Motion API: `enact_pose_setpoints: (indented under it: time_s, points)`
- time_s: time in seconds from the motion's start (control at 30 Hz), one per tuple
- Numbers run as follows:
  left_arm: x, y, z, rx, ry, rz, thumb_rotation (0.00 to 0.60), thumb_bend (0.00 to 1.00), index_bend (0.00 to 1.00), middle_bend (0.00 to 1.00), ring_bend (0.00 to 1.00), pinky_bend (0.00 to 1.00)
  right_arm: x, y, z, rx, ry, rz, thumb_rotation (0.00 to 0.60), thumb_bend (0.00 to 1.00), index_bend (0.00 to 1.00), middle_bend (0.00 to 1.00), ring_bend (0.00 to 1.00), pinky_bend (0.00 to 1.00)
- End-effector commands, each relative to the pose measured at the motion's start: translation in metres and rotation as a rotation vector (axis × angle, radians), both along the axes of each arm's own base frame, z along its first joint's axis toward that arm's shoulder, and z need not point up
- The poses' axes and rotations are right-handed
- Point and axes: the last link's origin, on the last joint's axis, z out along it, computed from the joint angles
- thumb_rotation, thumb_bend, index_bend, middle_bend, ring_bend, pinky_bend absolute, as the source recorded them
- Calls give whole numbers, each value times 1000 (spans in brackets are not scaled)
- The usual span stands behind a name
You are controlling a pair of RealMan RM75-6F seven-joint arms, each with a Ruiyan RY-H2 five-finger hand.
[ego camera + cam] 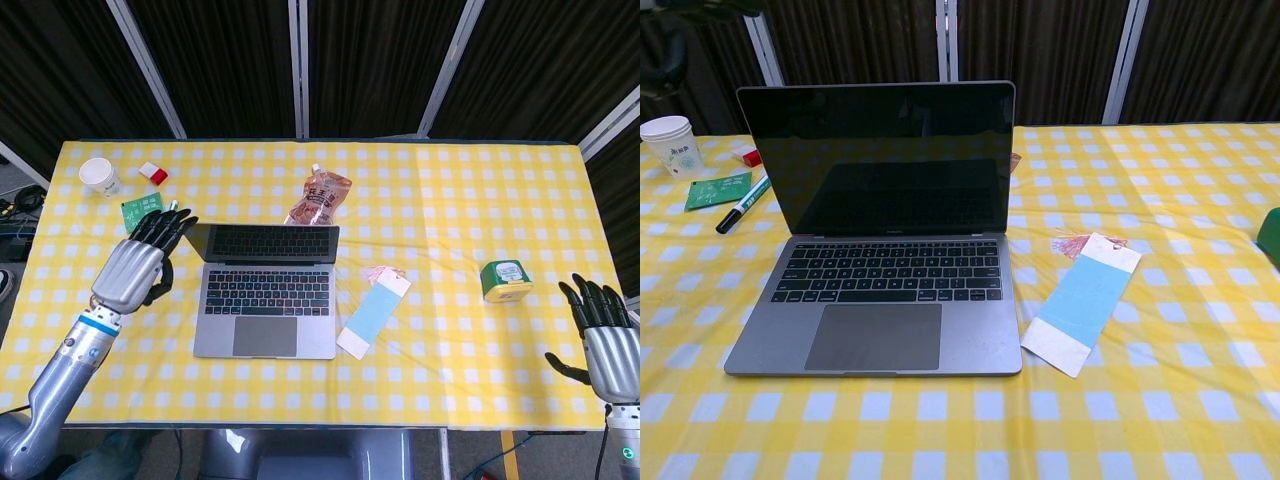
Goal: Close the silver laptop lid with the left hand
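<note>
The silver laptop (266, 297) (880, 300) stands open in the middle of the table, its dark screen (880, 160) upright and facing me. In the head view my left hand (135, 268) is raised just left of the lid's left edge, fingers close together and pointing up toward the lid's top corner, holding nothing. I cannot tell whether it touches the lid. A dark blurred shape at the chest view's top left corner may be part of that hand. My right hand (605, 335) hovers open at the table's right front edge, far from the laptop.
A yellow checked cloth (450, 200) covers the table. A snack pouch (319, 197) lies behind the laptop. A blue card (372, 313) lies to its right, a green tin (505, 279) further right. A paper cup (100, 176), red eraser (153, 172), green card (718, 189) and marker (742, 205) sit at the left.
</note>
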Motion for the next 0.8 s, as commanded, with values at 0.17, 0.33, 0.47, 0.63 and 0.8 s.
enact_pose_setpoints:
  time_s: [0.17,0.33,0.47,0.63,0.8]
  points:
    - [48,50,-9,-57,85,-52,600,1000,0,0,0,0,-3,-3,0,-1,2,-24,600,0,0,0,0,0]
    - [55,65,-25,-128,91,-18,600,1000,128,49,65,65,-4,-4,1,-8,4,-37,600,0,0,0,0,0]
    - [57,71,-35,-174,85,16,600,1000,213,131,141,181,-5,-5,1,-10,4,-46,600,0,0,0,0,0]
    - [57,72,-40,-182,106,24,600,1000,314,233,234,270,-8,-5,0,-7,5,-61,600,0,0,0,0,0]
    - [59,69,-41,-196,100,26,600,1000,336,260,259,290,-8,-5,0,-4,6,-64,600,0,0,0,0,0]
